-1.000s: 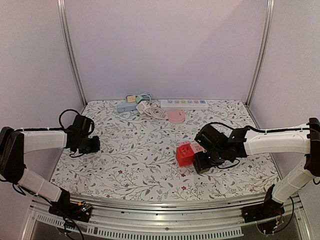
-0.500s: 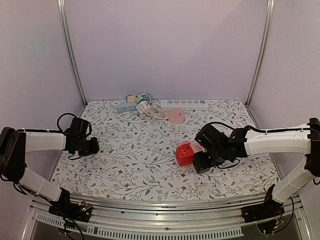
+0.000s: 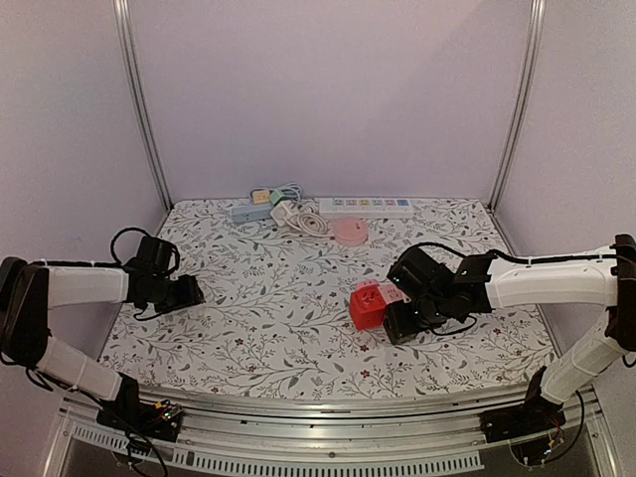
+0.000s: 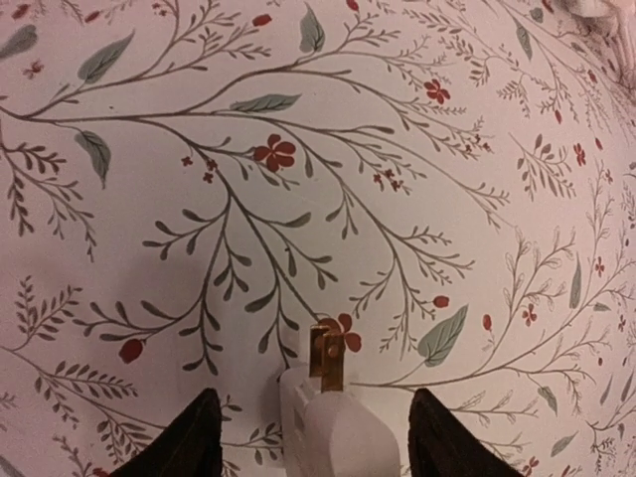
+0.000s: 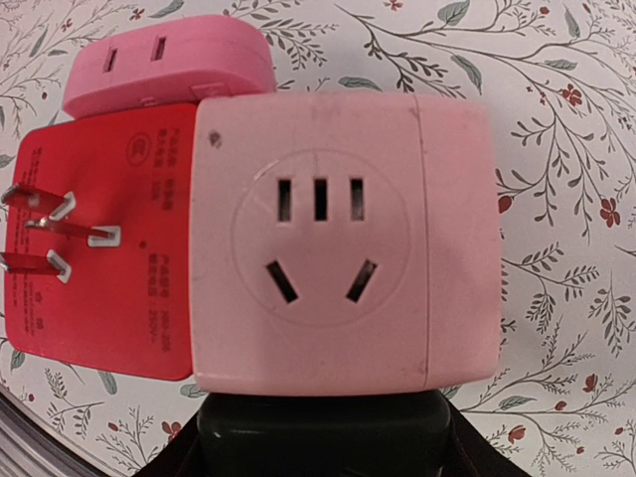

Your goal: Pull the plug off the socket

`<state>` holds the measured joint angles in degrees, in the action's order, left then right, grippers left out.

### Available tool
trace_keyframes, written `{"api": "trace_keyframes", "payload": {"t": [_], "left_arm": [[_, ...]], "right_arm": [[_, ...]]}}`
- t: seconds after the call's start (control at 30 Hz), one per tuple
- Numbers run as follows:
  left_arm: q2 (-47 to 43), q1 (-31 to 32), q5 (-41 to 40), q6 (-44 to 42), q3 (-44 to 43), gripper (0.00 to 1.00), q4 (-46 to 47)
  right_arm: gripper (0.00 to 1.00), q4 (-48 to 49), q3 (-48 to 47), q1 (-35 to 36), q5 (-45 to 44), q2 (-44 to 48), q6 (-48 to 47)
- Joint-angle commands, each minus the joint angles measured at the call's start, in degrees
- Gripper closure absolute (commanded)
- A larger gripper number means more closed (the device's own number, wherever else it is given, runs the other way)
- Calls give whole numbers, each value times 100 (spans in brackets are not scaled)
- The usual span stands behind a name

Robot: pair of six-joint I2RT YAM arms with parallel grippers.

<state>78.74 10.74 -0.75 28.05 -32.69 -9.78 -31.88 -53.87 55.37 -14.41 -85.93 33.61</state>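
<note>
plug (image 4: pixel 336 429): white, two brass prongs bare and in no socket. It seems to lie on the floral worktop (image 3: pixel 278 298) at its left side.
left claw (image 4: pixel 316 417): low over the worktop, jaws about half apart. The plug sits between the fingers with a gap on at least one side, so nothing is gripped.
socket (image 5: pixel 338 253): red-and-pink cube, right of centre, well apart from the plug. Its slots facing the right wrist camera are empty.
right claw (image 3: pixel 393 316): up against the cube and, as far as I can judge, closed on it. The fingers are mostly hidden.
progress: the pull looks done and the plug is set down. Probably only backing the arms away is left.
count: one plug, one cube socket, two claws. At the back edge there are one long white strip (image 3: pixel 364 206), one pink disc (image 3: pixel 350 232) and one coiled white lead (image 3: pixel 303 221).
</note>
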Motion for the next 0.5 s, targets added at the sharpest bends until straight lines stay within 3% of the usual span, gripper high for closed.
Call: {"api": "trace_keyframes", "payload": {"t": [0.0,0.07,0.13,0.27,0.47], "left_arm": [[-410,-68,-48,-34,146,27,12],[-549,-64,-37,-40,163,15,29],[-645,-64,28,-67,137,11,16],[-844,15,443,-199,6,8,-115],[-1338,789,341,-195,-366,6,-485]], "right_arm": [[58,300,-159,20,-142,195,28],[58,310,-132,27,-173,251,32],[58,345,-96,24,-171,310,47],[58,370,-63,43,-132,373,42],[58,359,-113,102,-196,440,1]]}}
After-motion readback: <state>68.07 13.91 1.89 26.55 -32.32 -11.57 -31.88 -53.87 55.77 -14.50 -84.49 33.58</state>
